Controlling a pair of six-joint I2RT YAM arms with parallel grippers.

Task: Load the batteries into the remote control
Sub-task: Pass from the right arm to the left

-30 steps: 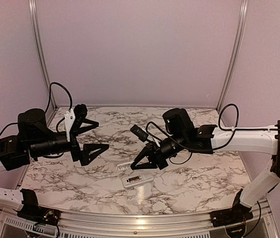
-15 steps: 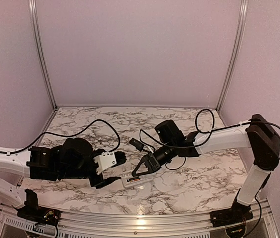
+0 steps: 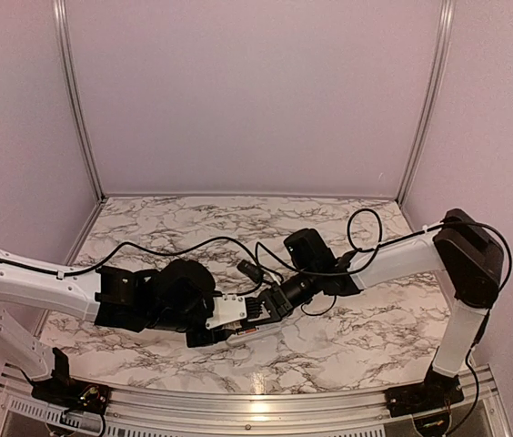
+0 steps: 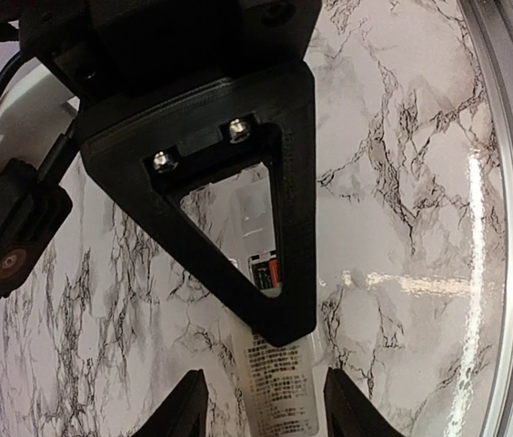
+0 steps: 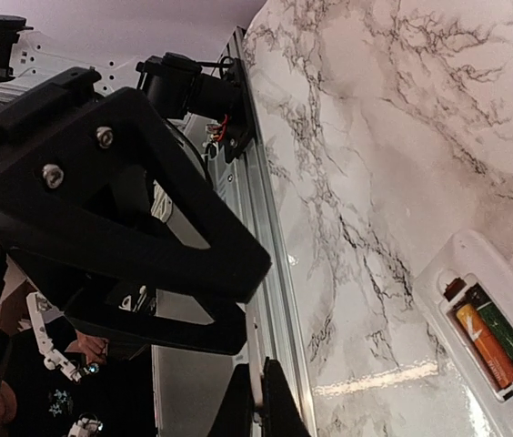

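From above, my left gripper [image 3: 231, 320] has come down and in a little to meet my right gripper [image 3: 271, 308] over the remote control [image 3: 255, 331]. At my left wrist, the jaws have narrowed from wide and straddle the remote's end with gaps either side, not gripping. At my right wrist, the fingers are pressed together on a thin white piece. The batteries [image 5: 487, 339] sit in the recess ahead-right, so loading looks done.

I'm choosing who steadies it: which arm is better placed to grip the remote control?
Left: the left pincer, open, straddles the remote control, a finger either side; the right pincer is shut over the batteries.
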